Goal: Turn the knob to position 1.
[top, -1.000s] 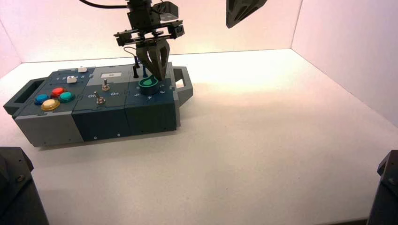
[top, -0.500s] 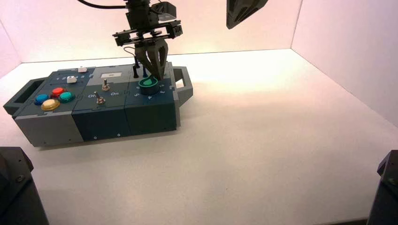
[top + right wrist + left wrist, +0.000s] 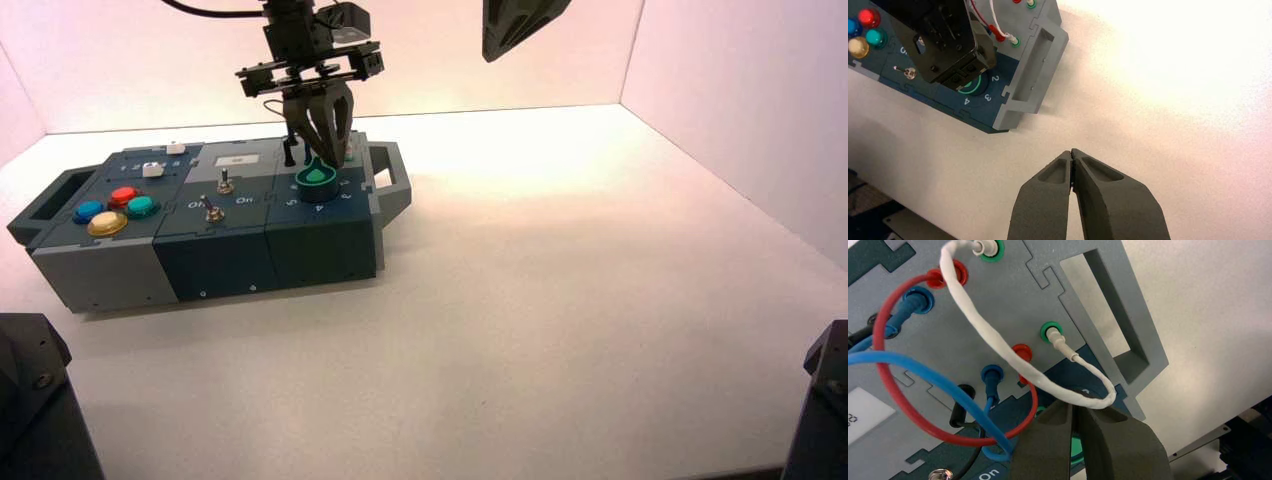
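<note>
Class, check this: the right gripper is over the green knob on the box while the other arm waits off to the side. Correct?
Not quite. The left gripper is over the knob, as the high view shows. The right gripper waits off to the side, away from the box.

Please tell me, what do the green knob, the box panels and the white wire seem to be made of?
The knob, with the left gripper just above it, looks like matte moulded plastic, evenly coloured without shine. The box panels seem rigid matte plastic, perhaps printed or cut; their edges join like puzzle pieces. The white wire appears wrapped in tape or woven sleeve: spiral ridges show. The right gripper waits aside.
</note>
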Controlling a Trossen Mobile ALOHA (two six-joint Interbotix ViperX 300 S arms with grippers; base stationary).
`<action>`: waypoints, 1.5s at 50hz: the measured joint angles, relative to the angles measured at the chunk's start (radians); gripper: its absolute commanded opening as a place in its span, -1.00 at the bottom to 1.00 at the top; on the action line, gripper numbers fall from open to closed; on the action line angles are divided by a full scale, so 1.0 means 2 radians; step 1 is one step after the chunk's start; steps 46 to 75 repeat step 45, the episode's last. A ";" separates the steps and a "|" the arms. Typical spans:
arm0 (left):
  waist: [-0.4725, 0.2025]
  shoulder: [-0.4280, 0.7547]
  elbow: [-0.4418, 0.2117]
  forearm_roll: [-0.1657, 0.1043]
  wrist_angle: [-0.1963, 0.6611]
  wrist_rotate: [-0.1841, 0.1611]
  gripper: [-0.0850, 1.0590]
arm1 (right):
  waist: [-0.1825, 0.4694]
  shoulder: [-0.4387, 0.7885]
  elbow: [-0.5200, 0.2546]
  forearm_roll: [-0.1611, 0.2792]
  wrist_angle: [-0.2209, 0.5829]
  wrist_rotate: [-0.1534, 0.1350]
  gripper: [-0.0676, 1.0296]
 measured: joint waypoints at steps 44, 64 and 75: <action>-0.029 0.009 -0.091 -0.009 0.040 0.022 -0.91 | -0.034 0.053 -0.003 0.000 -0.030 0.003 -0.92; -0.031 0.009 -0.091 -0.009 0.040 0.022 -0.91 | -0.033 0.054 -0.003 0.000 -0.030 0.003 -0.92; -0.031 0.009 -0.091 -0.009 0.040 0.022 -0.91 | -0.033 0.054 -0.003 0.000 -0.030 0.003 -0.92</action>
